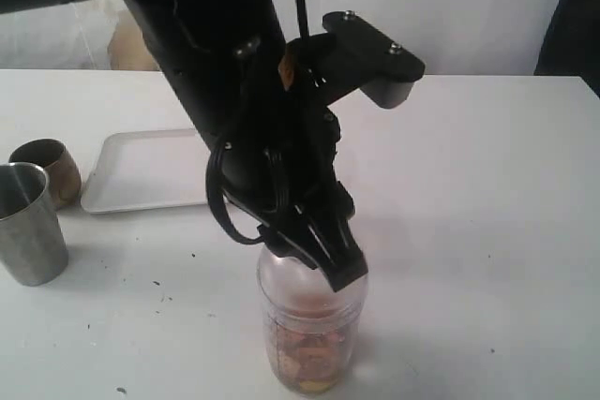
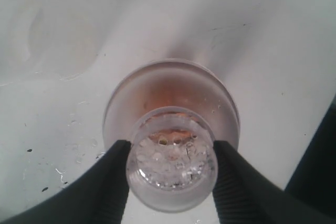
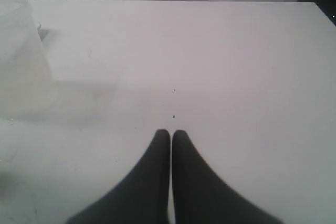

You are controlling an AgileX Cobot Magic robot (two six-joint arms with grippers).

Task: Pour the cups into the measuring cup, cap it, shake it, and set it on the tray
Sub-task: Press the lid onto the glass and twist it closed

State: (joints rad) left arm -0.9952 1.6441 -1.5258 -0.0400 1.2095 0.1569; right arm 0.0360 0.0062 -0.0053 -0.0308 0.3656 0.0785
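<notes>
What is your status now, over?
Left gripper shut on dome lid. Right gripper shut, empty. Measuring cup capped, part filled, not yet on tray. Nothing visible blocking the tray.

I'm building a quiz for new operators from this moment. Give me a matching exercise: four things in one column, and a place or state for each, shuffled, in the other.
Things:
1. measuring cup
2. steel tumbler
3. tray
4. right gripper

States:
A. shut, nothing between its fingers
B. white, flat, with a low rim
C. stands upright beside the brown cup
D. brownish pieces inside, left gripper clamped on its dome lid

Pairs: 1-D, 2-C, 3-B, 4-A
</notes>
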